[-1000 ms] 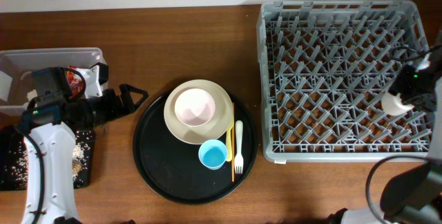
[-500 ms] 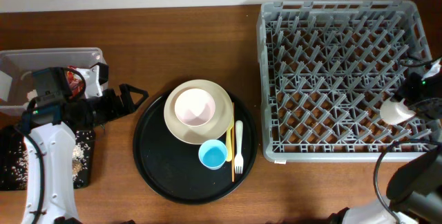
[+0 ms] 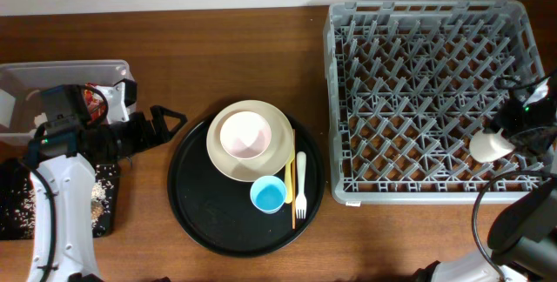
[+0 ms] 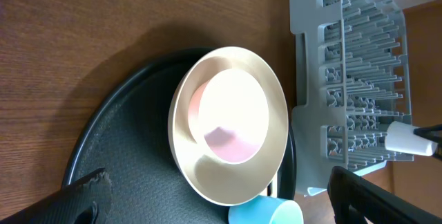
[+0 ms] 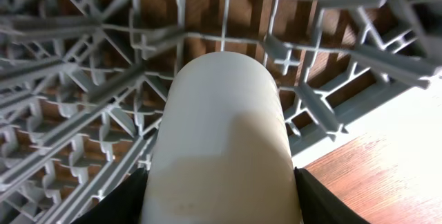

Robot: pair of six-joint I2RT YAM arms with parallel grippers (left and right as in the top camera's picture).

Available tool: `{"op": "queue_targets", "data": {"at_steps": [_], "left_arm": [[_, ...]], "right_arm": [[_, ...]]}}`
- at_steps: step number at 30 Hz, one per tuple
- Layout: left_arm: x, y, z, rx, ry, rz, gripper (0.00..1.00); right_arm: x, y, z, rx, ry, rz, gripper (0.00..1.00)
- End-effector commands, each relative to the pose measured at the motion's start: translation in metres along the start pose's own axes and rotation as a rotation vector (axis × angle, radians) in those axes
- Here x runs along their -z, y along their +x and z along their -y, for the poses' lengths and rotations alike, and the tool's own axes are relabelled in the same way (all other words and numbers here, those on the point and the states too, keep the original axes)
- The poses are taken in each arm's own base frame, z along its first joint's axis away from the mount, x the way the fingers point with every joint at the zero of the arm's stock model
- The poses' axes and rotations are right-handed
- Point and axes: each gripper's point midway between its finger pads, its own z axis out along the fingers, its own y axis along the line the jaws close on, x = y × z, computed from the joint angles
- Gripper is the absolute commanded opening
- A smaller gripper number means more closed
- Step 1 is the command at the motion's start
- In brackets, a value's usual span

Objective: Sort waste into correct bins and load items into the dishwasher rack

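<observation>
**A:** Closest to us, the right fingers are clamped on either side of the small cream cup. It hangs tilted over the grid floor of the dishwasher rack, near its front right corner.

**B:** Agreed. We judge the step in hand to be seating that cup. We should straighten it, pick a cell between the upright pegs, and lower it until it rests before we let go.

**A:** The pegs crowd close around it, so a slanted drop could wedge or tip it. The rack's wall is just beside it, with the bench showing past it, so we keep inboard.

**B:** Can we tell which end is the mouth?

**A:** No. The far end looks rounded, and that is all we can see.

**B:** Farther off, the round black tray carries the rest. The pink bowl sits in the large cream plate, and the light blue cup touches the plate's edge. The thin yellow utensil and white plastic fork lie side by side.

**A:** Nothing there blocks the rack. Beyond, the left fingers are spread wide and empty at the tray's left rim.

**B:** Farthest, the clear tub holds a red wrapper. The black rectangular tray beside it has rice grains in it.
</observation>
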Motion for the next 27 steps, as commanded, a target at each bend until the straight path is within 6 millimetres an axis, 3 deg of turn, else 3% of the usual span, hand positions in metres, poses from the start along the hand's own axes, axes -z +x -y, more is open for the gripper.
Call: {"op": "queue_targets", "data": {"at_steps": [1, 17, 18, 19, 20, 24, 27], "left_arm": [[0.002, -0.003, 0.000, -0.015, -0.006, 0.008, 0.99], [0.002, -0.003, 0.000, -0.015, -0.006, 0.008, 0.99], [0.002, -0.003, 0.000, -0.015, -0.006, 0.008, 0.99], [0.002, -0.003, 0.000, -0.015, -0.006, 0.008, 0.99], [0.002, -0.003, 0.000, -0.015, -0.006, 0.008, 0.99], [0.002, -0.003, 0.000, -0.015, -0.006, 0.008, 0.99], [0.002, -0.003, 0.000, -0.015, -0.006, 0.008, 0.99]], "right_arm": [[-0.009, 0.004, -0.002, 0.003, -0.006, -0.019, 0.19], [-0.016, 0.004, -0.001, 0.004, -0.002, -0.014, 0.21], [-0.017, 0.004, -0.001, 0.004, -0.002, -0.014, 0.31], [-0.017, 0.004, -0.001, 0.004, -0.003, -0.012, 0.52], [-0.017, 0.003, -0.001, 0.004, -0.003, -0.010, 0.61], [-0.014, -0.001, -0.004, 0.006, -0.022, 0.005, 0.88], [0.001, -0.005, -0.009, 0.007, -0.042, 0.016, 1.00]]}}
